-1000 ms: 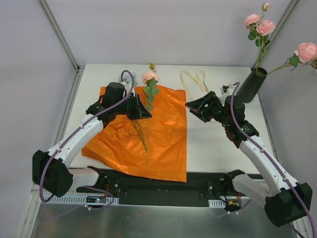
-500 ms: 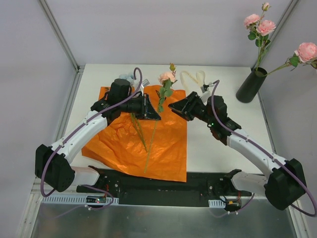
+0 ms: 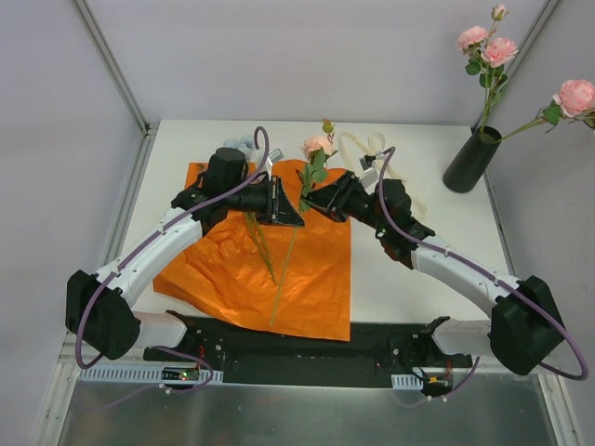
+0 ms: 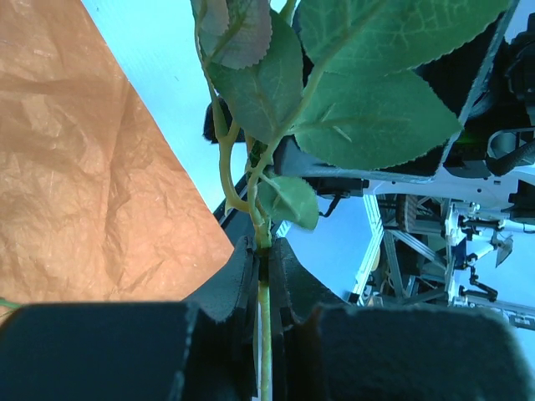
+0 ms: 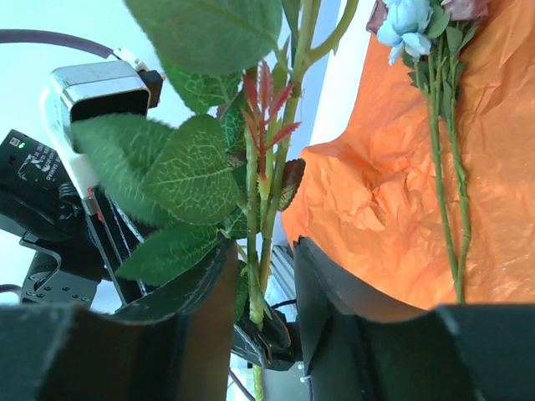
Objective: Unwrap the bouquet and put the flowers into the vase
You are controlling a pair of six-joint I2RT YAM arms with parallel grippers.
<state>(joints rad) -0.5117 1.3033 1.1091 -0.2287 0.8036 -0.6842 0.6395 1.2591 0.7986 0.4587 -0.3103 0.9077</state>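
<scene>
**Flower Handover, Left Gripper to Right Gripper**

Top view. The left gripper (image 3: 286, 206) is clamped on the stem (image 3: 284, 269) of a pink flower (image 3: 316, 145), over the far part of the spread orange paper (image 3: 316, 288). The right gripper (image 3: 311, 199) meets it from the right, just beside it. The vase (image 3: 471, 160) stands at the far right, well apart, with pink blooms in it. Other stems (image 3: 263, 249) lie on the paper.

Left wrist view. The jaws are shut on the stem, below the leaves (image 4: 368, 117).

Right wrist view. The fingers (image 5: 209, 288) stand apart, one on each side of the stem, with gaps showing. These jaws should close on the stem among the leaves before the left gripper lets go. A pale blue bloom (image 5: 405, 21) lies on the paper.

Writing. A white-printed label (image 5: 32, 165) on a black housing is too small to read. No brand is legible.
</scene>
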